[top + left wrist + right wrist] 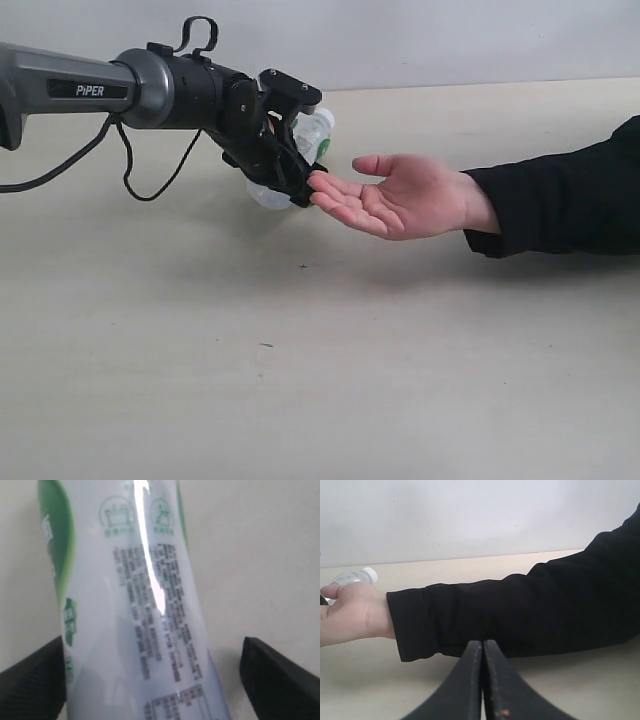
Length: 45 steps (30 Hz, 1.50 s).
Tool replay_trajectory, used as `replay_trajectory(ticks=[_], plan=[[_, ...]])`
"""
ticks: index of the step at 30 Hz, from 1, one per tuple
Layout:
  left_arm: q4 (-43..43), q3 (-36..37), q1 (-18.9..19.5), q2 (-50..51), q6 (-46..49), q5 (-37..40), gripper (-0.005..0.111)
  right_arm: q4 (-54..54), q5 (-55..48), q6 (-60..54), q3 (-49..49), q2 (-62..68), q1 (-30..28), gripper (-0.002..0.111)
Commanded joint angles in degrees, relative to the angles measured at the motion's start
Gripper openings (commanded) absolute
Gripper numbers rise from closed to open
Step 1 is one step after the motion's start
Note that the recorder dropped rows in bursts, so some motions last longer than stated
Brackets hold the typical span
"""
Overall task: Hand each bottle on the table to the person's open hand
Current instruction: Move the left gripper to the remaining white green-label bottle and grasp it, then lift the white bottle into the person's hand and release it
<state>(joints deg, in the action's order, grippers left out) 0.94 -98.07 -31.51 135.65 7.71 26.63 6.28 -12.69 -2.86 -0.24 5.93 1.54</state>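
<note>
Left gripper [300, 172]: one, black, on the arm marked PIPER, open around a bottle on the table.
Left fingers [30, 680]: two dark pads, one on either side of the bottle's label.
Bottle [312, 135]: one in sight, clear plastic with a green and white label and a white cap, lying on its side with the cap towards the back right, just beside the tips of the person's fingers.
Person's open hand [400, 195]: one, bare, palm up, reaching in from the right, level with the gripper.
Sleeve [560, 190]: one, black, covering the wrist and forearm.
Right gripper [482, 680]: one, its two dark fingers pressed together with nothing between them, well above the table, facing the sleeve.
Table [300, 380]: one pale beige top with a few tiny dark specks.
</note>
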Motion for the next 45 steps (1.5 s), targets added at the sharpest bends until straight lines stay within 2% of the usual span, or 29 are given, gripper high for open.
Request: replay_trajectory(ticks=[1, 6, 8, 9, 10, 11, 13, 16, 21, 25, 29, 32, 38, 45], plan=[[0.20, 0.18, 0.17, 0.44, -0.55, 1.94, 0.085, -0.32, 0.42, -0.07, 0.24, 0.13, -0.24, 0.000], [0.20, 0.18, 0.17, 0.34, -0.54, 2.42, 0.085, -0.32, 0.42, -0.07, 0.24, 0.13, -0.24, 0.000], [0.92, 0.18, 0.26, -0.29, -0.54, 3.30, 0.073, -0.32, 0.42, -0.07, 0.24, 0.13, -0.24, 0.000], [1.75, 0.18, 0.26, -0.81, -0.54, 3.95, 0.056, -0.32, 0.42, -0.07, 0.24, 0.13, -0.24, 0.000], [1.85, 0.18, 0.26, -1.11, -0.54, 4.10, 0.048, -0.32, 0.42, -0.07, 0.24, 0.13, -0.24, 0.000], [1.85, 0.18, 0.37, -1.79, -1.03, 4.70, 0.024, -0.32, 0.42, -0.07, 0.24, 0.13, -0.24, 0.000], [1.97, 0.18, 0.48, -3.55, -2.43, 6.18, 0.001, -0.32, 0.42, -0.07, 0.24, 0.13, -0.24, 0.000], [4.47, 0.18, 0.93, -8.02, -8.48, 9.63, 0.000, -0.32, 0.42, -0.07, 0.24, 0.13, -0.24, 0.000], [12.67, 0.18, 0.08, -19.77, -22.24, 21.09, 0.000, -0.32, 0.42, -0.07, 0.24, 0.13, -0.24, 0.000], [12.00, 0.18, -2.68, -25.83, -28.22, 28.24, 0.000, -0.32, 0.42, -0.07, 0.24, 0.13, -0.24, 0.000], [10.59, 0.18, -7.70, -28.56, -33.93, 33.77, 0.000, -0.32, 0.42, -0.07, 0.24, 0.13, -0.24, 0.000], [7.13, 0.18, -11.97, -28.66, -39.85, 33.96, 0.000, -0.32, 0.42, -0.07, 0.24, 0.13, -0.24, 0.000], [4.12, 0.18, -19.02, -26.05, -50.99, 28.57, 0.000, -0.32, 0.42, -0.07, 0.24, 0.13, -0.24, 0.000], [1.87, 0.18, -19.92, -21.65, -54.59, 27.42, 0.000, -0.32, 0.42, -0.07, 0.24, 0.13, -0.24, 0.000]])
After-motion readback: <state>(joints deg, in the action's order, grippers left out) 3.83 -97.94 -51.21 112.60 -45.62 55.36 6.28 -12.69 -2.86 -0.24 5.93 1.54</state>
